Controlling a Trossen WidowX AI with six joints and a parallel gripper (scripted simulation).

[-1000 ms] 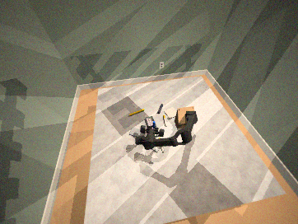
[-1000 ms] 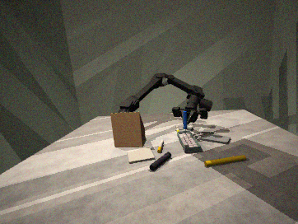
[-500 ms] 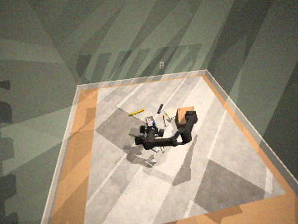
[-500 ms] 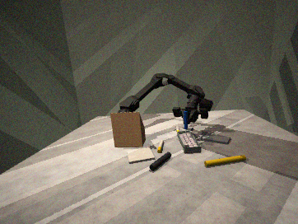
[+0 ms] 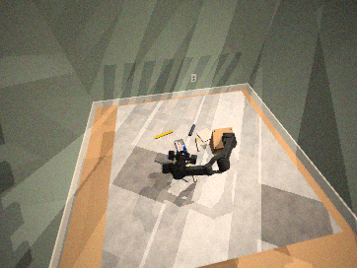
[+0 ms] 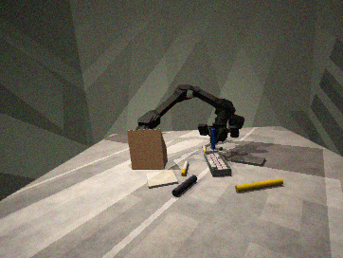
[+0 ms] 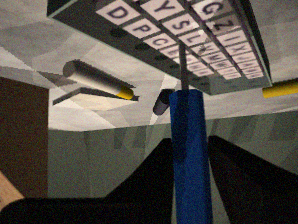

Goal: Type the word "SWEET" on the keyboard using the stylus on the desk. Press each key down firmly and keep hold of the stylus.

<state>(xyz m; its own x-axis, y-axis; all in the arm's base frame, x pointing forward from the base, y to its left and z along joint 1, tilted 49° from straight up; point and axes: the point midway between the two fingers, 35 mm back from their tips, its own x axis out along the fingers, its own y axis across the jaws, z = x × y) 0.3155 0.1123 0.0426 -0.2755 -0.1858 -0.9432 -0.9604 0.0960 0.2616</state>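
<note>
Brown box (image 5: pixel 222 139) (image 6: pixel 147 149) (image 7: pixel 24 145), black cylinder (image 5: pixel 191 130) (image 6: pixel 185 186) (image 7: pixel 161 102), yellow stick (image 5: pixel 164 134) (image 6: pixel 259 185) (image 7: pixel 281 89), pale flat pad (image 5: pixel 203 134) (image 6: pixel 162 178) (image 7: pixel 92 100)

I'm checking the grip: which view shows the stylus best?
The wrist view: the blue stylus looms large there, tip included. The exterior view shows it small and upright; the top view, only a blue speck.
</note>
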